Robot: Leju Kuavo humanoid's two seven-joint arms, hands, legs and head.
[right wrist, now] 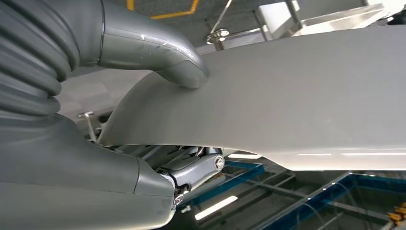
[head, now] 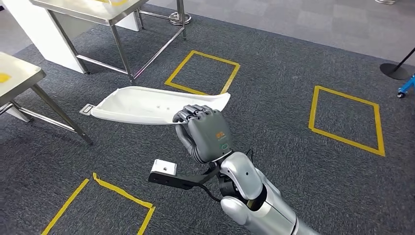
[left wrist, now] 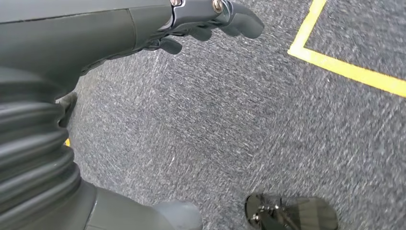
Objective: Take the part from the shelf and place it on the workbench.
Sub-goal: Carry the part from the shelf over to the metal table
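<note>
Grey carpet marked with yellow tape squares spreads under the robot, with steel-legged desks standing off at the far left: one desk at the picture's left edge, another desk further back.

The right hand is raised in front of the body and grips the part, a long, shallow white shell. In the right wrist view the thumb presses on the part's pale surface while darker fingers curl beneath its edge, so the hold is a clamp on the rim near one end. From the fingers the part's long axis runs out to the robot's left, roughly level, its free end pointing toward the nearer desk and hanging in the air above the carpet, well clear of any surface. That overhang is what the placing turns on, I judge: the far end would reach the desk first, and the grip sits off-centre, so the shell may tip.

The left hand hangs low over the carpet, fingers extended with nothing in them.

Both desks are cut off by the frame, so which one is the workbench cannot be told, and the part's underside is hidden
</note>
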